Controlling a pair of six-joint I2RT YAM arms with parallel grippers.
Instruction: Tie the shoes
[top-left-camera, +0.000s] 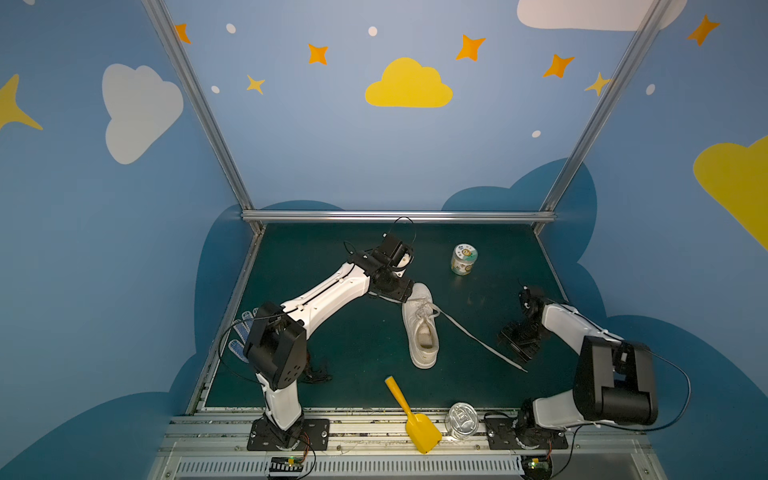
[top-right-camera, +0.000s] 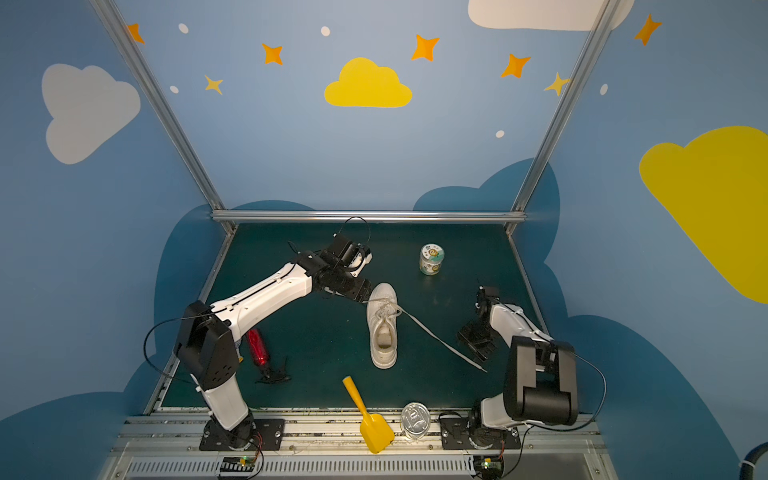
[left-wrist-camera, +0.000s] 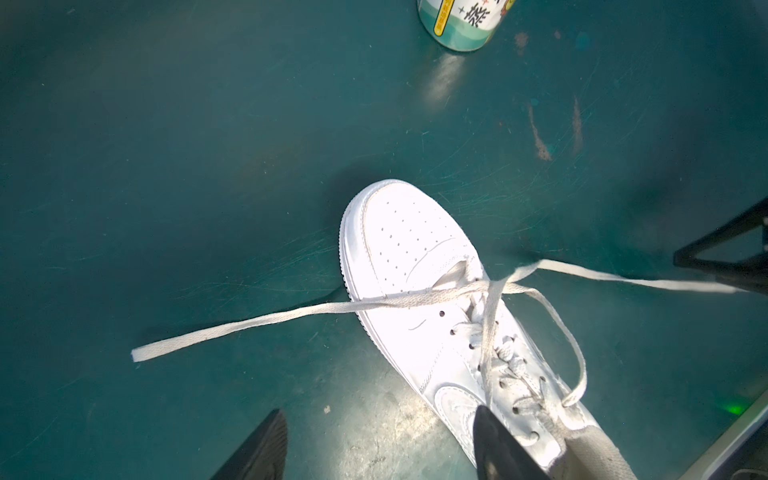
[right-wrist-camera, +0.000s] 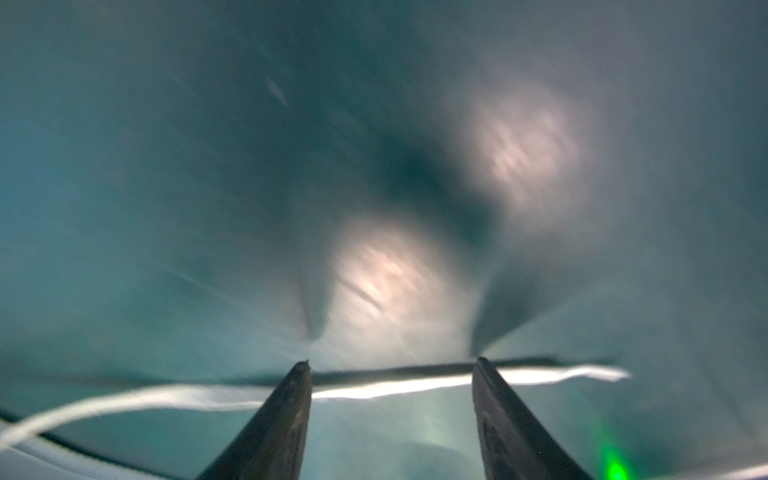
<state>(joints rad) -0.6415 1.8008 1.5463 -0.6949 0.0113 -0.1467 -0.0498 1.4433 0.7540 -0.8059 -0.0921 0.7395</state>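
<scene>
The shoe, a white low-top sneaker (top-left-camera: 422, 332) (top-right-camera: 384, 332) (left-wrist-camera: 415, 257), lies mid-mat with its toe toward the back wall. Its flat laces cross once over the tongue. One lace end (left-wrist-camera: 232, 328) trails over the shoe's side onto the mat. The other lace (top-left-camera: 482, 340) (top-right-camera: 442, 340) runs out to the right. My left gripper (top-left-camera: 400, 296) (top-right-camera: 360, 294) (left-wrist-camera: 376, 415) hovers open beside the upper eyelets, one finger (left-wrist-camera: 494, 444) over the shoe's side. My right gripper (top-left-camera: 519, 345) (top-right-camera: 478, 345) (right-wrist-camera: 392, 361) is open low over the mat, the lace (right-wrist-camera: 374, 390) lying across between its fingers.
A green-labelled jar (top-left-camera: 464, 258) stands at the back right. A yellow scoop (top-left-camera: 411, 415) and a metal can (top-left-camera: 461, 419) sit at the front edge. A blue-dotted glove (top-left-camera: 241, 332), a red bottle (top-right-camera: 258, 347) and a black tangle (top-right-camera: 274, 374) lie by the left arm.
</scene>
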